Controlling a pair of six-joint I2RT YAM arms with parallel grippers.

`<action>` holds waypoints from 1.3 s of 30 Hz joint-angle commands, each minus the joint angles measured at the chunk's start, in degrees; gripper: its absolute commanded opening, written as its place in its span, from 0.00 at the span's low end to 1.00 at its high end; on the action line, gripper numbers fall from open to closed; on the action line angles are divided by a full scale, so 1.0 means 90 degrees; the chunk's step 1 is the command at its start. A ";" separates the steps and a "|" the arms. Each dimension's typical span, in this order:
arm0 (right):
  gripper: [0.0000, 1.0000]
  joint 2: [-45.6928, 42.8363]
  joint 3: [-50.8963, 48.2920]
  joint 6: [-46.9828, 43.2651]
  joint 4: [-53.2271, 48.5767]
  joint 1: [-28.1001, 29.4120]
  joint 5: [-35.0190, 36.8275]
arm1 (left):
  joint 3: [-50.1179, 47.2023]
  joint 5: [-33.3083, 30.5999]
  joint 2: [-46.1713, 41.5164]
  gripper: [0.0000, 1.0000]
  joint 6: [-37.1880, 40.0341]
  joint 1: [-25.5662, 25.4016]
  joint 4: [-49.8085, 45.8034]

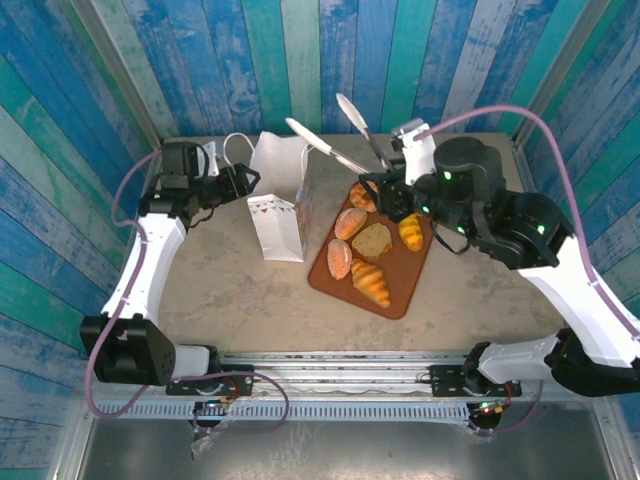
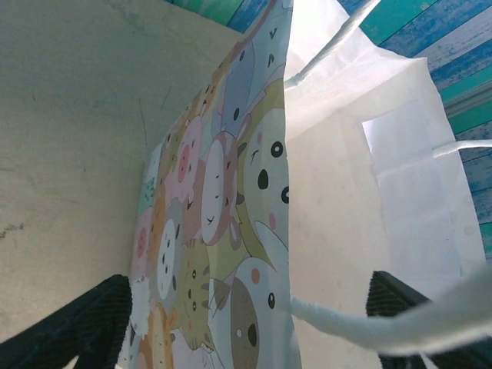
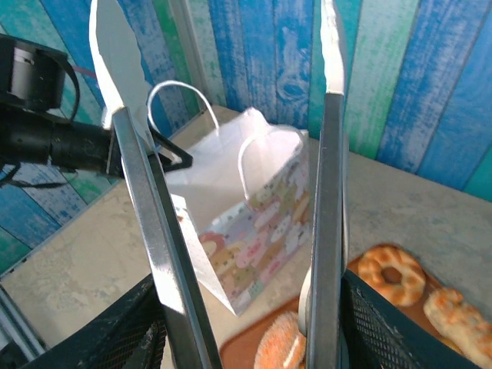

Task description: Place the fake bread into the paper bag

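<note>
Right tool (image 1: 382,190) is pinching tongs (image 1: 325,148), whose spread arms are pointing toward the upper left of the frame. The fake bread (image 1: 370,240) is lying on the tray (image 1: 400,290) just below that tool, right of centre. Left tool (image 1: 238,183), fingers spread, is straddling the rim of the paper bag (image 1: 275,225), which is standing left of the tray with its handles arching over the mouth

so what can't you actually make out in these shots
Bag contents: its own walls hide the bottom, top and left wrist views.
Tray and bread: right wrist, cut by the lower edge, tongs in front.
Ring pastry: top view, partly under the right pincer.
</note>
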 commanded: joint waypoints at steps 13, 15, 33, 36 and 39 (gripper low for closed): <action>0.57 -0.1252 -0.1791 0.1110 -0.2329 0.0007 0.0485 | -0.0121 -0.0525 -0.1233 0.94 -0.0030 0.0000 0.0406; 0.58 -0.1284 -0.2160 0.1111 -0.2455 0.0007 0.0441 | -0.0142 -0.0554 -0.1305 0.94 -0.0026 0.0002 0.0366; 0.59 -0.0790 -0.4584 0.1589 -0.2068 0.0326 -0.0108 | -0.0508 -0.0529 -0.1766 0.94 -0.0001 0.0000 0.0068; 0.59 -0.0630 -0.4695 0.1580 -0.1957 0.0364 -0.0131 | -0.0505 -0.0569 -0.1798 0.94 0.0031 0.0000 0.0000; 0.59 -0.0492 -0.4737 0.1541 -0.1894 0.0388 -0.0153 | -0.0475 -0.0621 -0.1824 0.94 0.0071 -0.0003 -0.0072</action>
